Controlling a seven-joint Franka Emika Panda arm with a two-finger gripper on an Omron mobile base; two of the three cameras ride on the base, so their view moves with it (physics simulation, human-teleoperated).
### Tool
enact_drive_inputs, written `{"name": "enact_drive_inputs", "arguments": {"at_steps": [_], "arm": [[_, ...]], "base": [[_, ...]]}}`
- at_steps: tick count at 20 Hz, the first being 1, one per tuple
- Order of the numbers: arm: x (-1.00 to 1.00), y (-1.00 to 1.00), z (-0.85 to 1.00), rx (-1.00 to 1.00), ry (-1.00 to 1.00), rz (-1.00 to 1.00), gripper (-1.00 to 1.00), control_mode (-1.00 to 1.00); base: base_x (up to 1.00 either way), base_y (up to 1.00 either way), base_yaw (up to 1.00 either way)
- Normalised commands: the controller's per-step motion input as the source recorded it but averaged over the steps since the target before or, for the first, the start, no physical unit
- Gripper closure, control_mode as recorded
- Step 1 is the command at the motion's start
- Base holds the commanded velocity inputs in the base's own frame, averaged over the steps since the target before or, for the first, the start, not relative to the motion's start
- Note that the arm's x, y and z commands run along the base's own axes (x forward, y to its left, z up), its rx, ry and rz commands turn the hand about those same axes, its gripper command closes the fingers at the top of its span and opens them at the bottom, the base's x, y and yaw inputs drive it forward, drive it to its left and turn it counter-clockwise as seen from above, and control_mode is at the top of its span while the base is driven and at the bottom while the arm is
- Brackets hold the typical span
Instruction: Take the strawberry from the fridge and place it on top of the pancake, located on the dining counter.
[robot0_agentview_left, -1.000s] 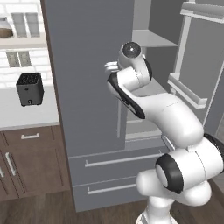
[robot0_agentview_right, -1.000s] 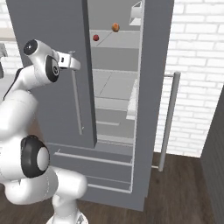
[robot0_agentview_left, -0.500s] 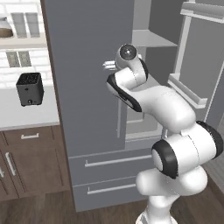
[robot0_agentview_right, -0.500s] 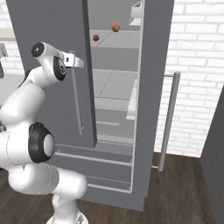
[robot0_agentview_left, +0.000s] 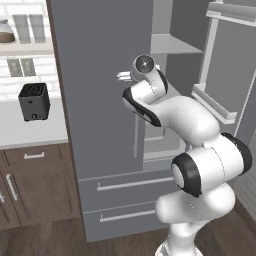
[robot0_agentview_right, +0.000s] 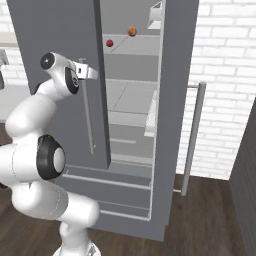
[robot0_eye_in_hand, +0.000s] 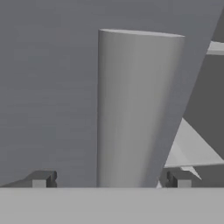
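The grey fridge (robot0_agentview_left: 100, 75) has its left door shut and its right door swung open. On an upper shelf inside lies the small dark red strawberry (robot0_agentview_right: 109, 43), with an orange fruit (robot0_agentview_right: 132, 31) to its right. My gripper (robot0_eye_in_hand: 109, 179) is open, and the left door's silver bar handle (robot0_eye_in_hand: 135, 109) stands between its fingertips. It sits at the top of that handle (robot0_agentview_right: 88, 115), well below and left of the strawberry. The gripper (robot0_agentview_left: 122, 76) (robot0_agentview_right: 92, 73) holds nothing. The pancake and the dining counter are out of view.
The open right door (robot0_agentview_left: 230, 65) juts out on the right, its long handle (robot0_agentview_right: 192, 140) in front of a white brick wall. A black toaster (robot0_agentview_left: 34, 101) sits on the white wall counter over brown cabinets (robot0_agentview_left: 35, 185). Two fridge drawers (robot0_agentview_left: 125, 185) lie below.
The hand has crept a little closer onto the left door's handle. The arm's elbow and lower links have swung and folded in. The jaws have stayed open.
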Motion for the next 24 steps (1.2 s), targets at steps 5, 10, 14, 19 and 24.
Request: {"name": "enact_drive_inputs", "arguments": {"at_steps": [5,10,14,19,24], "arm": [[-0.01,0.0,-0.02,0.0,-0.01,-0.01,1.0,-1.0],[-0.52,0.23,0.0,0.0,0.0,-0.02,1.0,-1.0],[-0.82,0.47,0.0,-0.01,0.0,-0.06,1.0,-1.0],[-0.75,0.7,0.0,-0.08,0.0,-0.11,1.0,-1.0],[-0.56,0.75,0.0,-0.07,0.0,-0.18,1.0,-1.0]], "base": [[0.0,0.0,0.0],[0.0,0.0,0.0],[0.0,0.0,0.0],[0.0,0.0,0.0],[0.0,0.0,0.0]]}}
